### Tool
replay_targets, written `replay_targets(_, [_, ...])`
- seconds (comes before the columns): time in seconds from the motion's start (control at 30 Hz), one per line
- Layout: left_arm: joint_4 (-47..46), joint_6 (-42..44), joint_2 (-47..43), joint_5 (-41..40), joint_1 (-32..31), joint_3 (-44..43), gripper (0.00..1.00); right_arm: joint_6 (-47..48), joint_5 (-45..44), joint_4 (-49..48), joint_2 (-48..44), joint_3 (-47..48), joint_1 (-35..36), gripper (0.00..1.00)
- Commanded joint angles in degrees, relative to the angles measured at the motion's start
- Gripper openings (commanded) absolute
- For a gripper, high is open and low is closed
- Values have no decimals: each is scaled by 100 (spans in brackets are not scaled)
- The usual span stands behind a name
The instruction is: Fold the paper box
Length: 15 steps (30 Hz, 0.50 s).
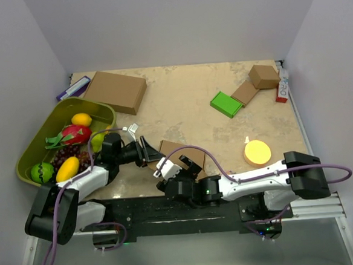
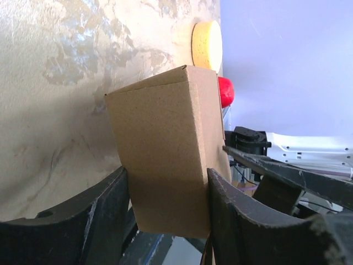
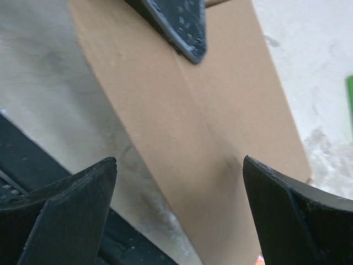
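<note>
The paper box (image 1: 187, 154) is a slim brown cardboard box held up above the table near its front edge, in the middle. My left gripper (image 1: 146, 151) is shut on its left end. In the left wrist view the box (image 2: 165, 143) sits between both fingers (image 2: 110, 210), touching each. My right gripper (image 1: 177, 165) is open just above the box's near side. In the right wrist view the box (image 3: 187, 121) fills the gap between the wide-apart fingers (image 3: 71, 193). A left finger tip (image 3: 179, 22) shows at the top of that view.
A green bowl (image 1: 93, 104) of fruit stands at the left. A larger brown box (image 1: 116, 91) lies at the back left. A small cube box (image 1: 263, 76), a flat brown piece (image 1: 244, 93), a green block (image 1: 226, 103) and a yellow disc (image 1: 257, 152) are at the right.
</note>
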<state>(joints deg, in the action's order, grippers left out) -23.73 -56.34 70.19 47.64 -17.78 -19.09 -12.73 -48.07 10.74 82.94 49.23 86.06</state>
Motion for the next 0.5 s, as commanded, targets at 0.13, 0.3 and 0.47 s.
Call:
replay_targets(0.13, [957,44,-401,720,354,-33,24,-124,-1625,244,460,289,69,97])
replay_targets(0.3, [1019,-18,-419,852,389,-51,24,-89,-1626,271,548,297,78,93])
replay_targets(0.47, [835,-158,-427,975,398,-24,25,-10,-1583,314,689,332,77,77])
